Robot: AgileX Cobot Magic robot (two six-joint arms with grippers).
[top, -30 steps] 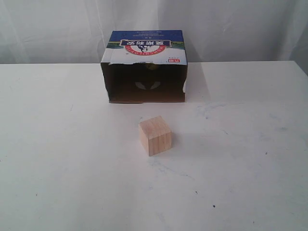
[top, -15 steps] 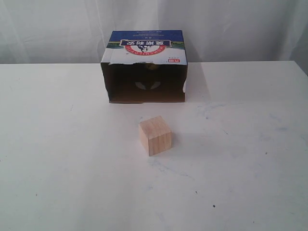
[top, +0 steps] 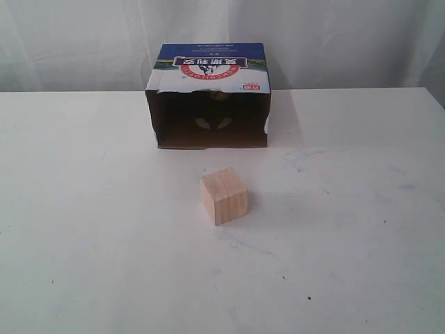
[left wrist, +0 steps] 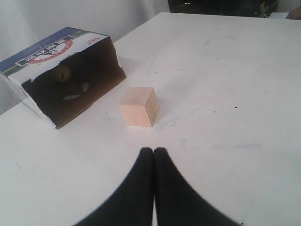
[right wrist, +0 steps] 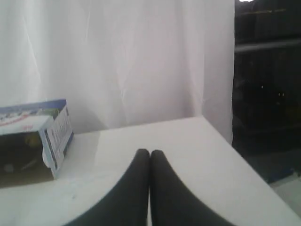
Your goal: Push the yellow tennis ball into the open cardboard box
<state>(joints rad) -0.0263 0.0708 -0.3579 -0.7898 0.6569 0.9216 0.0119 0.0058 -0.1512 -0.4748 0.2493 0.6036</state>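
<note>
The open cardboard box (top: 208, 97) lies on its side at the back of the white table, its dark mouth facing the front. Deep inside it sits the yellow tennis ball (left wrist: 63, 72), also just visible as a dim yellow spot (top: 220, 97) under the box's top edge. My left gripper (left wrist: 154, 150) is shut with nothing in it, high over the table and well away from the wooden cube. My right gripper (right wrist: 150, 152) is shut and empty, off to the right of the box (right wrist: 33, 141). Neither gripper shows in the exterior view.
A pale wooden cube (top: 224, 195) stands on the table (top: 348, 209) in front of the box's mouth, also seen in the left wrist view (left wrist: 138, 106). White curtains hang behind the table. The table's right edge (right wrist: 244, 160) drops to a dark area.
</note>
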